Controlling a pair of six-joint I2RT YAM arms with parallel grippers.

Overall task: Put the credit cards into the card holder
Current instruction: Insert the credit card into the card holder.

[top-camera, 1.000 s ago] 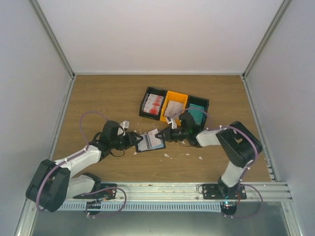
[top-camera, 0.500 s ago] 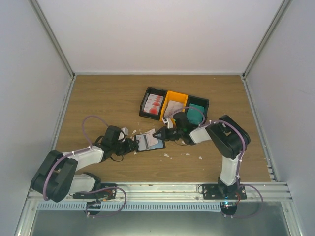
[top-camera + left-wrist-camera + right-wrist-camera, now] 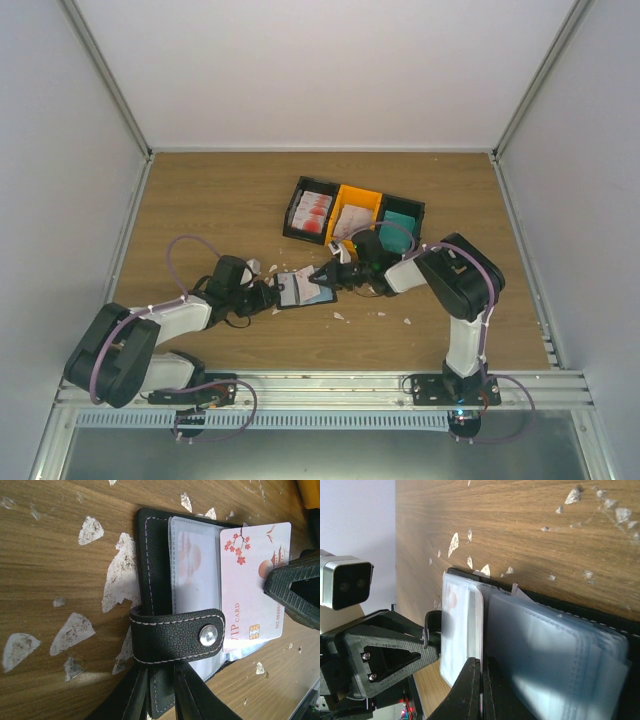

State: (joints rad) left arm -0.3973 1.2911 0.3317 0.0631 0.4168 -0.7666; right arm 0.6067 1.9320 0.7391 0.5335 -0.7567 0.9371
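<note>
The black card holder (image 3: 299, 289) lies open on the wood, its clear sleeves up and its snap strap (image 3: 177, 635) folded across. My left gripper (image 3: 271, 297) is partly open at the holder's near cover edge (image 3: 159, 692). One credit card (image 3: 192, 570) sits inside a sleeve. A second, white with red blossoms (image 3: 252, 580), lies half over the sleeves, and my right gripper (image 3: 326, 275) is shut on its edge (image 3: 482, 664). The right wrist view shows that card (image 3: 462, 630) beside the bluish sleeves (image 3: 560, 650).
Behind the holder stand three trays: a black one with red-and-white cards (image 3: 311, 210), an orange one (image 3: 356, 212) and a black one with teal cards (image 3: 401, 228). Small white scraps (image 3: 340, 316) dot the wood near the holder. Walls enclose the table.
My left arm drew in toward its base, and its jaws narrowed onto the holder's edge. My right gripper carried the card a little left, further over the sleeves.
</note>
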